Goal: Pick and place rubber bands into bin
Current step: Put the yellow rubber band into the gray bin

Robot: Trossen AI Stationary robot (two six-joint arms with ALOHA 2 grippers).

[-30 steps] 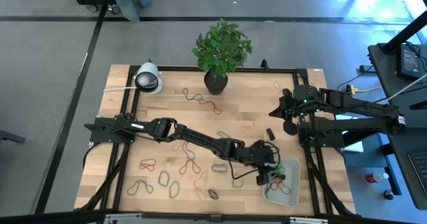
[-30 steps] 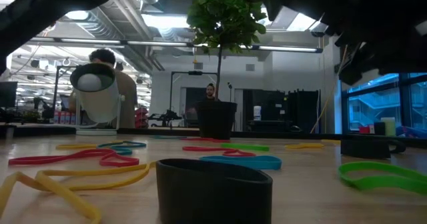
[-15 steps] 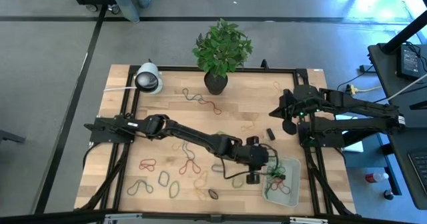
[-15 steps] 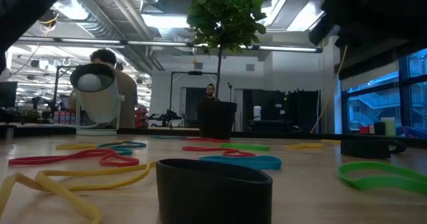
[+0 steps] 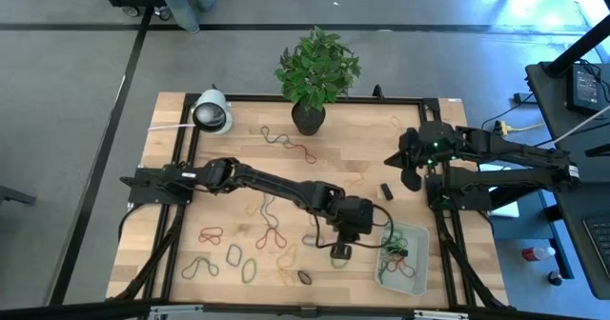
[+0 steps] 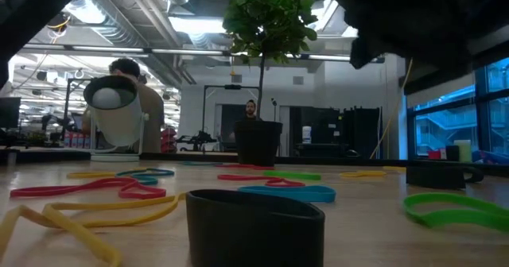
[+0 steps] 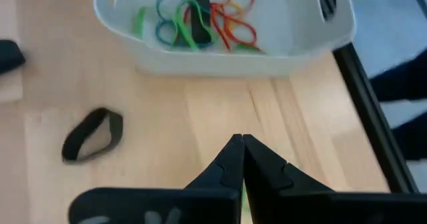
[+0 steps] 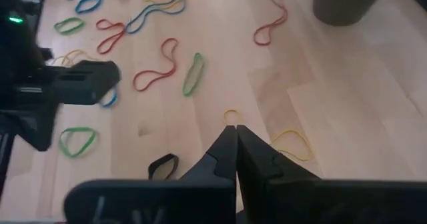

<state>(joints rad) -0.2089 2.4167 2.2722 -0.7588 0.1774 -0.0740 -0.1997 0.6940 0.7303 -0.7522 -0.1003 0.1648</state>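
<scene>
The bin stands near the table's right front corner, and a tangle of green, blue, red and black rubber bands lies inside it. My left gripper hovers just left of the bin, shut, with nothing between its fingertips. More rubber bands lie flat across the table's near left part, among them a black one. My right gripper waits shut at the right side, above the table.
A potted plant stands at the far edge and a white lamp at the far left. A small black block lies right of centre. In the low view a black band lies close in front. People stand in the room behind.
My left gripper has drawn back from over the bin toward the table's left and risen a little, tipping less steeply downward, and its fingers have shut on nothing. The bands in the bin stay where they lie.
</scene>
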